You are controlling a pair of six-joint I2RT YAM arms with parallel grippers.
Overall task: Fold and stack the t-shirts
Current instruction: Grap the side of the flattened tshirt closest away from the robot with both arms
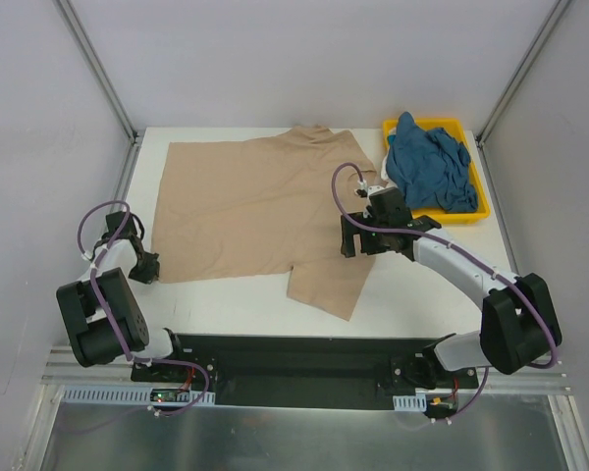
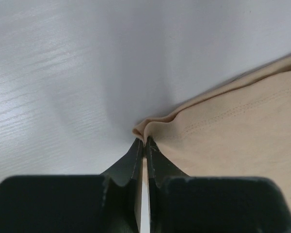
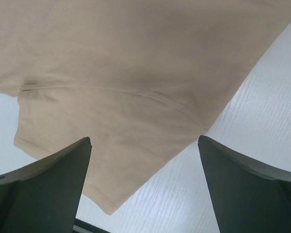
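A: Where's the tan t-shirt?

B: Spread out flat on the white table, mostly one layer. Hem edge faces the left arm's side. One sleeve sticks out toward the arm bases.

A: Left gripper?

B: At the shirt's near hem corner. The fingers are pressed together with a small fold of tan fabric pinched at the tips. The left wrist view shows the hem stitching running away from that corner, and the cloth bunches slightly right at the pinch. The rest of that corner lies on the table.

A: Right gripper?

B: Over the shirt's opposite side, above the near sleeve where it joins the body. The fingers are spread wide with nothing between them but the cloth below. The right wrist view shows the sleeve seam and sleeve edge framed between the two fingers. The tips don't touch the fabric.

A: Teal t-shirt?

B: Crumpled in a heap, not folded. It sits in the yellow tray just beside the tan shirt's far right corner. The heap reaches the tray's rim on the side nearest the tan shirt. The two shirts aren't touching.

A: Any stack?

B: No. Neither shirt is folded. The tan one is flat and the teal one is bunched.
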